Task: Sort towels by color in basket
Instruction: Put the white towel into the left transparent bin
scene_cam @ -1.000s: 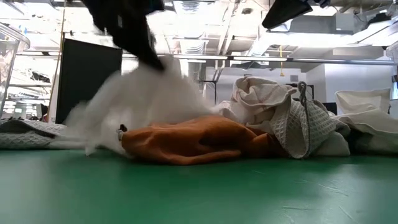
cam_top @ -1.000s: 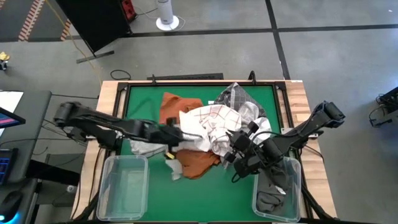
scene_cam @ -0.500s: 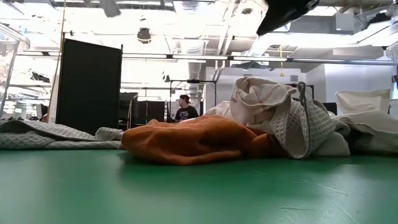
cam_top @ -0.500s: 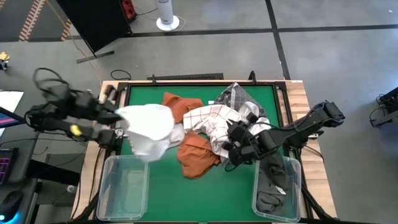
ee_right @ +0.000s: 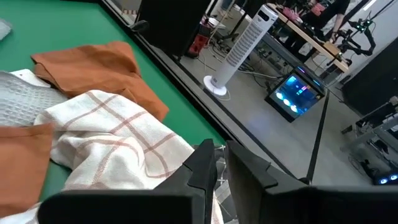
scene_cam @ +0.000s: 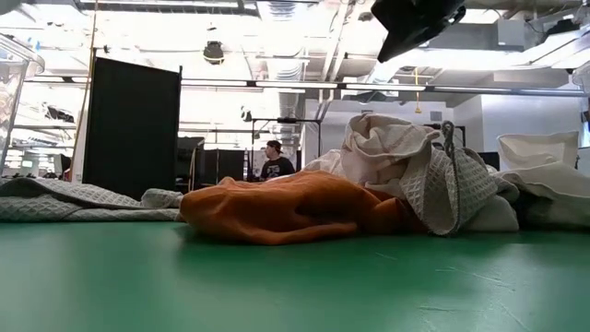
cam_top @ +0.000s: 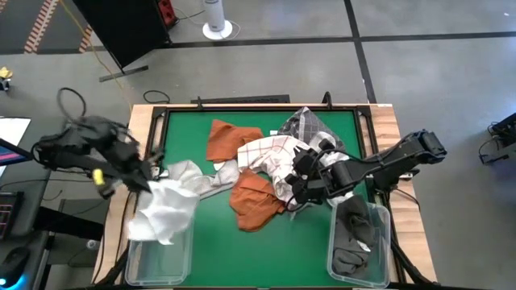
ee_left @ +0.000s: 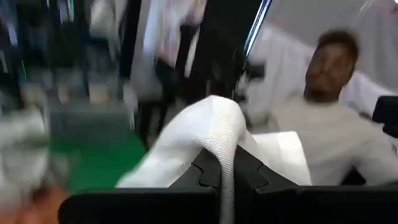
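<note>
Over the left bin (cam_top: pixel 159 242), left claw (cam_top: pixel 139 179) clenched on white towel (cam_top: pixel 165 211) — right claw (cam_top: pixel 297 189) slightly parted; pile (cam_top: pixel 270 165) remains unsorted.

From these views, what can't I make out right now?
- Left gripper, high view: fingertips buried in the white towel.
- Right gripper: the wrist view doesn't show whether it holds anything.
- Left wrist view: motion blur hides the left bin.
- Right bin: the dark towel's lower layers are hidden.

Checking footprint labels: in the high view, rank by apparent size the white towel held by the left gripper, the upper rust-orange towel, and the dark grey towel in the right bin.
1. White towel
2. Upper rust-orange towel
3. Dark grey towel, partly hidden, so unsure
</note>
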`<state>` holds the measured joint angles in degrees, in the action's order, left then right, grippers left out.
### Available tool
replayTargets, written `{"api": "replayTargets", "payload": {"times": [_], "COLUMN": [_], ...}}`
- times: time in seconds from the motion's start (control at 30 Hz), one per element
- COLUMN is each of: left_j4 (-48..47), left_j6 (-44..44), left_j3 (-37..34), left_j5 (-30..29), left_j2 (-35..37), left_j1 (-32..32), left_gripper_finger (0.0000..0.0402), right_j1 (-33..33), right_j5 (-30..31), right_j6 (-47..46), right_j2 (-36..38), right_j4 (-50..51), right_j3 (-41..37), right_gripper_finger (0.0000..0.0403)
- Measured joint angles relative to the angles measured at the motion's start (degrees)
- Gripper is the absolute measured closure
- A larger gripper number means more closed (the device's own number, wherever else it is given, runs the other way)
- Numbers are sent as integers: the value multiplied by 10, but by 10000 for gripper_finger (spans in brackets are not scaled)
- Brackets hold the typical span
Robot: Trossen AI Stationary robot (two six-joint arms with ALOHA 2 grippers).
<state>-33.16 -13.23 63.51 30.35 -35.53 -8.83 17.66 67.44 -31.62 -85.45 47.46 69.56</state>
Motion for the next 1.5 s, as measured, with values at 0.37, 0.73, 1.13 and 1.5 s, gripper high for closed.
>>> {"api": "replayTargets", "payload": {"times": [0.37, 0.73, 1.13, 1.5], "left_j4": [-202, -432, -403, -357], "left_j6": [-75, -230, -206, -216], "left_j3": [0, 1, 1, 1], "left_j5": [-10, -121, -62, -86], "left_j2": [-97, -147, -350, -487], "left_j1": [-92, -206, -298, -346], "left_gripper_finger": [401, 401, 401, 401], "right_j1": [37, 51, 32, 5], "right_j5": [-3, -4, -7, -7], "right_j6": [-19, -104, -115, -99], "right_j2": [0, 0, 0, 0], "right_j4": [3, 49, 49, 48], "right_j3": [0, 0, 0, 0], "right_gripper_finger": [330, 330, 330, 330]}}
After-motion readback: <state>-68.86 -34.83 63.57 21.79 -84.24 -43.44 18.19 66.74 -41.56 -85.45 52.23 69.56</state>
